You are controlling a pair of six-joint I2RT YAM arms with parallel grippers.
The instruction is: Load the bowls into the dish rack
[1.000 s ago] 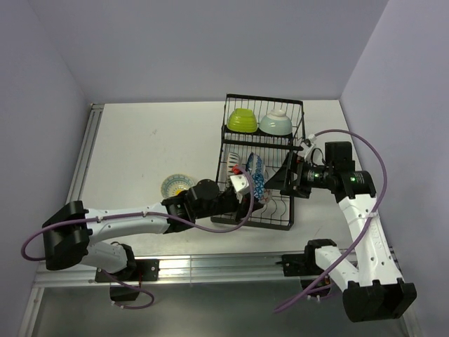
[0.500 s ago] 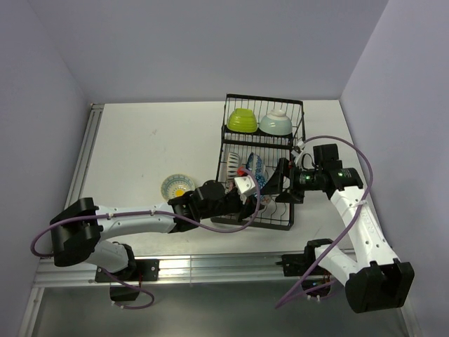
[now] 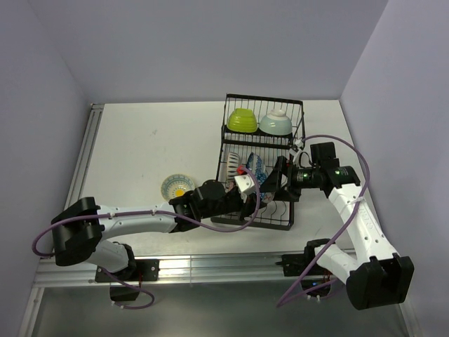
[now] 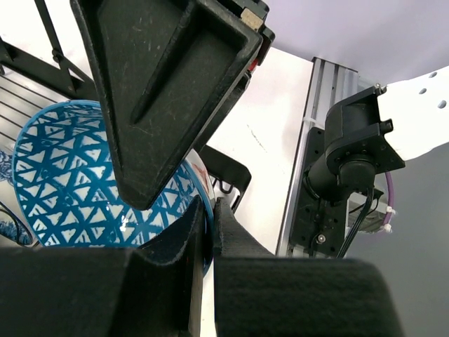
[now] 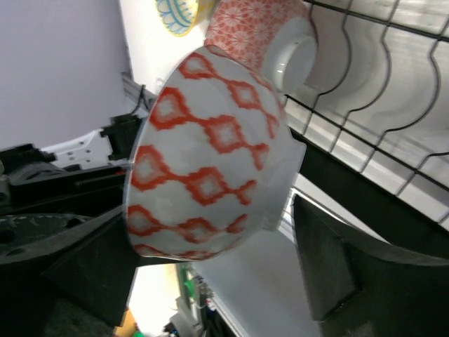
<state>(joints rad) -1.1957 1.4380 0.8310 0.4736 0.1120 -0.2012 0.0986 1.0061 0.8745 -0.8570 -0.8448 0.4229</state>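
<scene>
From above, both arms meet over the black dish rack point(image 3: 261, 165) on the desk point(image 3: 147, 151), lime bowl point(image 3: 241, 120) and mint bowl point(image 3: 276, 123) in its far basket. At the left wrist, the left end effector point(image 4: 207, 232) pinches the blue triangle-patterned bowl's point(image 4: 66, 175) rim. At the right wrist, the right end effector point(image 5: 210, 263) sits spread around a red diamond-patterned bowl point(image 5: 210, 168).

A white table point(image 3: 140, 151) fills the space between pale lilac walls point(image 3: 203, 45) at the back and both sides, with a silver aluminium rail point(image 3: 210, 269) running along its near edge and a second rail point(image 3: 88, 151) running up its left side towards the back wall
</scene>
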